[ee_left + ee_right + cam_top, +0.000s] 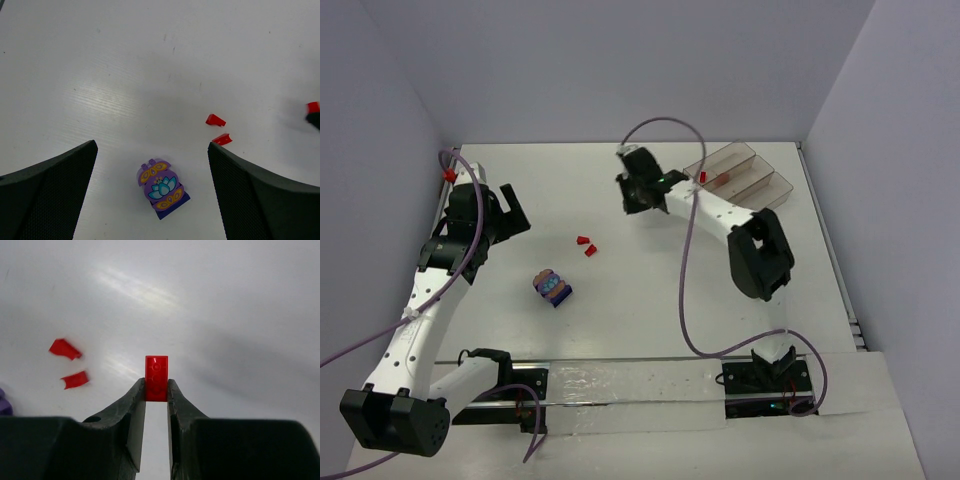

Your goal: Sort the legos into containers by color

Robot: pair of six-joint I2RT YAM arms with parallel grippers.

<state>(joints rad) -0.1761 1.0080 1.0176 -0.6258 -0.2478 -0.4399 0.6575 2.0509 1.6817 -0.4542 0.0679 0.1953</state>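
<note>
My right gripper (632, 203) is shut on a small red lego (156, 376), held above the table left of the containers, a clear smoky tray (775, 190) of three compartments at the back right. A red lego (723, 180) lies in one compartment. Two more red legos (586, 245) lie on the table mid-left; they also show in the left wrist view (215, 120) and the right wrist view (65, 348). The purple-blue clump (552, 287) with a lotus print (162, 188) shows between my left gripper's open fingers in the left wrist view. My left gripper (151, 150) hovers behind and to the left of it, empty.
Grey walls close the table at the back and both sides. A purple cable (685, 270) loops from the right arm across the table's right half. A silver strip (620, 385) runs along the near edge by the arm bases.
</note>
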